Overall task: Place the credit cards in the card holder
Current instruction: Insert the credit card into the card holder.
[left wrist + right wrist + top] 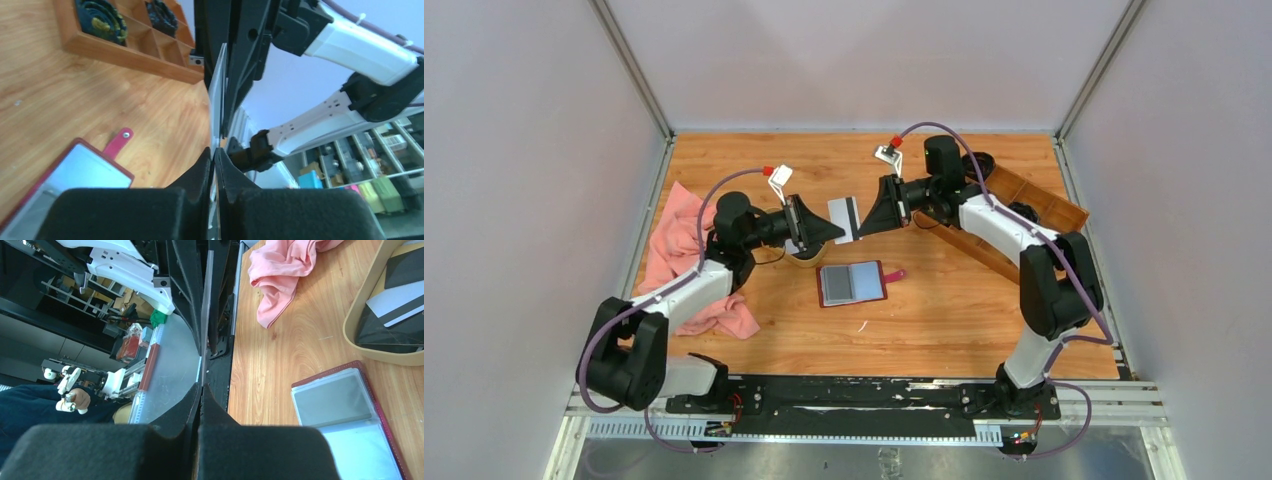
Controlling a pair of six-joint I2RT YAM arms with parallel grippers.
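Both pincers on one card! The left pincer [836, 230] is clenched on one end of a white card [844, 214] with a black stripe. The right pincer [862, 222] is clamped tight on the other end, so the card hangs between them, up off the desk [944, 320]. Just below, the holder [852, 284] lies open and flat, its pink tab [894, 273] pointing right. More cards [395, 300], black and white, sit in the dish [395, 359].
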